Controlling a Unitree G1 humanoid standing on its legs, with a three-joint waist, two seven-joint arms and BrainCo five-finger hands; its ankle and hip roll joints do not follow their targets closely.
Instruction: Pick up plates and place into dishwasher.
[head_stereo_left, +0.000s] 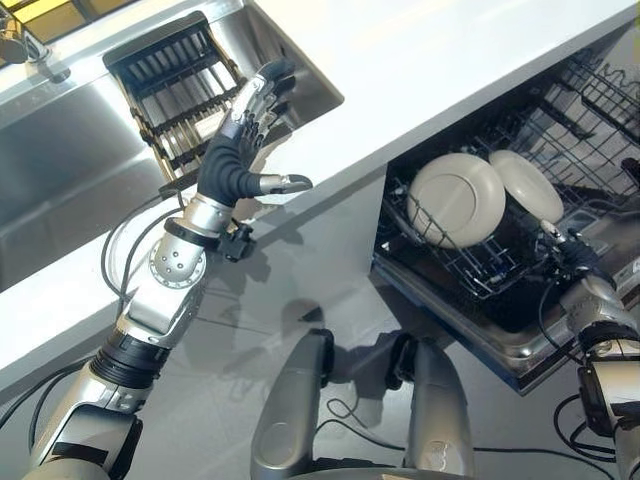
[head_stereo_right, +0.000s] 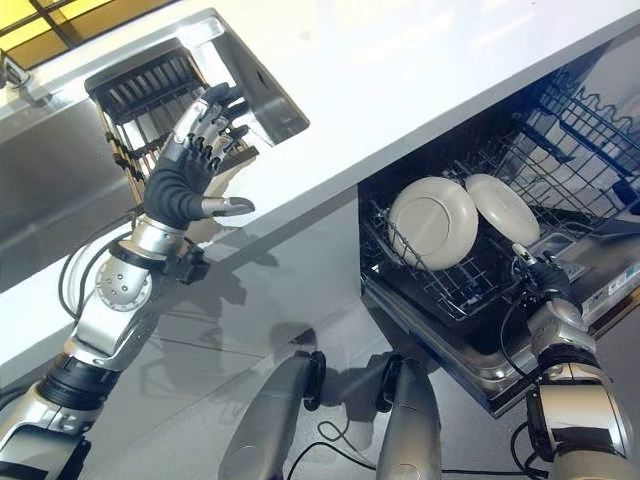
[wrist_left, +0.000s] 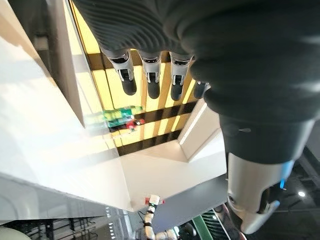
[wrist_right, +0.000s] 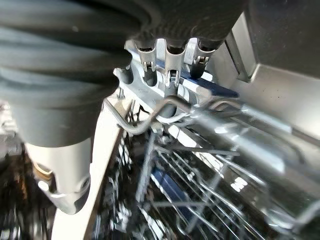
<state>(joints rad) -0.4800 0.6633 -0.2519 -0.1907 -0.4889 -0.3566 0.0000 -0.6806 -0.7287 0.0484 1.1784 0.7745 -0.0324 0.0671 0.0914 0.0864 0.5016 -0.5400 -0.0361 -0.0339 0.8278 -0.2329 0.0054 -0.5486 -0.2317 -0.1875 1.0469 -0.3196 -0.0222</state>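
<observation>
Left hand: the left hand (head_stereo_left: 240, 150) hangs over the sink's dish rack (head_stereo_left: 180, 85) — fingers spread and relaxed, holding nothing.
Right hand: the right hand (head_stereo_right: 545, 275) sits at the dishwasher rack (head_stereo_right: 450, 290); it is open and does not grip the wire.
Plates: two cream plates (head_stereo_left: 457, 198) stand tilted in that rack, one behind the other.

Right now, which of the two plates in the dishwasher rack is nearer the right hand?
The smaller-looking plate set farther back in the rack; the right hand sits just below it. The front plate faces the camera, farther toward the robot's left.
</observation>
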